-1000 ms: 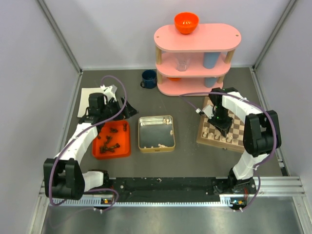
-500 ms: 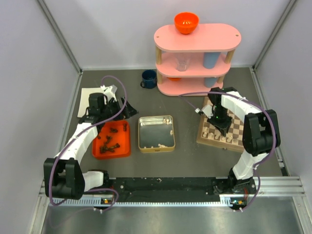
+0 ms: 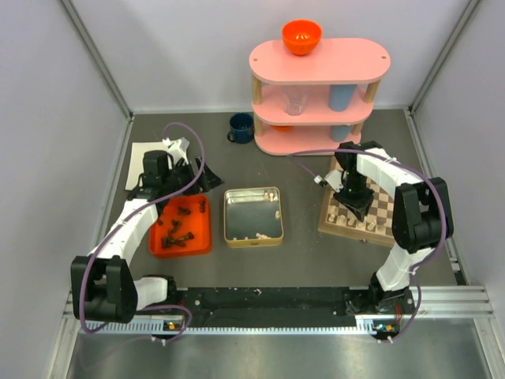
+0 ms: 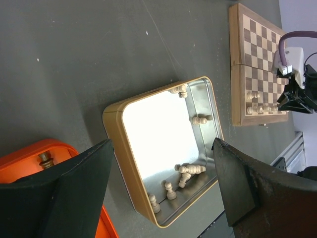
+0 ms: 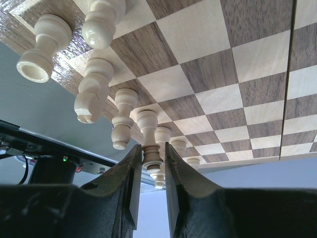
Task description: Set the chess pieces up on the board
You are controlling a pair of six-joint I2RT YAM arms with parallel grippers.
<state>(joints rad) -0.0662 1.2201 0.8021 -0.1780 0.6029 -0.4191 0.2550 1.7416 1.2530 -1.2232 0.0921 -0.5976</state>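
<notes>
Starting nearest the arm bases: got the orange tray on the left side of the worktop, with dark chess pieces lying loose inside. Just right of it, across a narrow gap, the square tin, with a few cream chess pieces huddled along its near and right walls, some upright, some tipped over.

Left end effector hanging just past the tray's far right corner, aimed toward the tin. Spread wide, gripping nothing.

Then a wide strip of bare worktop between tin and board, easily the roomiest lane around. Board tucked toward the right wall, only a slim margin on that side, far edge close to the foot of the pink shelf.

Cream row standing along the board's near edge. Right end effector down in that row, easing open around one cream piece. No telling about contact between its base and the square. Neighbours just beside it, so pretty cramped there, with open squares beyond.

Farther back: white cloth at far left, blue mug near the shelf's left end, orange bowl up on the top deck.
</notes>
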